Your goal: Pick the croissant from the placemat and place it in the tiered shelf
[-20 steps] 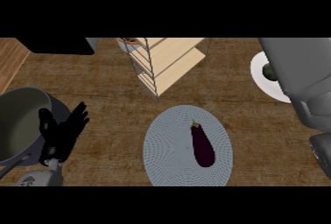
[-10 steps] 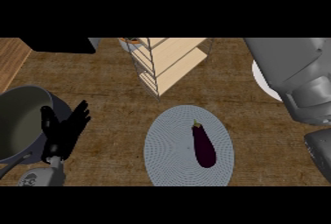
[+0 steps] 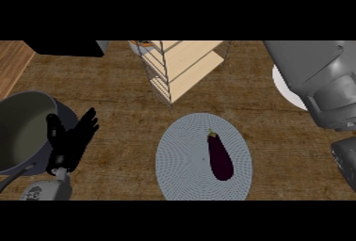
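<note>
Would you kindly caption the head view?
Dark purple eggplant lying on round grey placemat, wooden tiered shelf behind.

A kitchen, by the look of it: a wooden counter [image 3: 125, 89] carries a dark cooking pot [image 3: 24, 132] just left of the left hand [image 3: 69, 141], a placemat [image 3: 184, 160] holding an aubergine [image 3: 220, 157] to its right, and a tiered shelf [image 3: 182, 66] beyond.

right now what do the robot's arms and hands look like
The left hand is black, with slim fingers and a thumb, on a short grey forearm. The right arm is a bulky grey shell of boxy, panelled segments; its hand does not show.
</note>
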Motion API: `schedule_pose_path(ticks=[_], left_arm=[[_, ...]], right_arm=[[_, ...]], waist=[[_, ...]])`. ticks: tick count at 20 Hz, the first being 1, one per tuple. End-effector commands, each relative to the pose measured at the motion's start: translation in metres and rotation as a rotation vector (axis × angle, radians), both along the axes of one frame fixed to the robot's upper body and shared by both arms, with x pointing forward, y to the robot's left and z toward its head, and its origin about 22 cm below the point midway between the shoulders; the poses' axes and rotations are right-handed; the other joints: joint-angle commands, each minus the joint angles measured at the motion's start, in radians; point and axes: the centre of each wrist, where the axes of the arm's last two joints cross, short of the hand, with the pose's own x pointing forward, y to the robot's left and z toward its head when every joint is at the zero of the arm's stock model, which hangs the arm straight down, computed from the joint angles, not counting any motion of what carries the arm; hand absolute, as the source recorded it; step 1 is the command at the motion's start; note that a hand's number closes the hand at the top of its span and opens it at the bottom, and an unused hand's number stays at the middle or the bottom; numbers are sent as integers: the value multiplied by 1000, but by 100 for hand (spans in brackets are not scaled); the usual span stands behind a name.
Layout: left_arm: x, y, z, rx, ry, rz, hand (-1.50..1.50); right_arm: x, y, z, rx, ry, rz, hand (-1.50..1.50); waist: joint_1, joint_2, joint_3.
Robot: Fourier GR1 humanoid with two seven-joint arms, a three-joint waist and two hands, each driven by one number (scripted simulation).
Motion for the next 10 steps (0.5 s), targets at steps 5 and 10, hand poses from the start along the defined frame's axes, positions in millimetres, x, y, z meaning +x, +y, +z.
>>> schedule_pose_path(ticks=[5, 10], left_arm=[[-5, -18, 3, -9, 0, -15, 0], [-1, -8, 1, 17, 1, -10, 0]], right_arm=[[5, -7, -13, 171, 107, -75, -150], [6, -19, 8, 306, 220, -49, -150]], waist=[[0, -3, 1], [-3, 1, 0]])
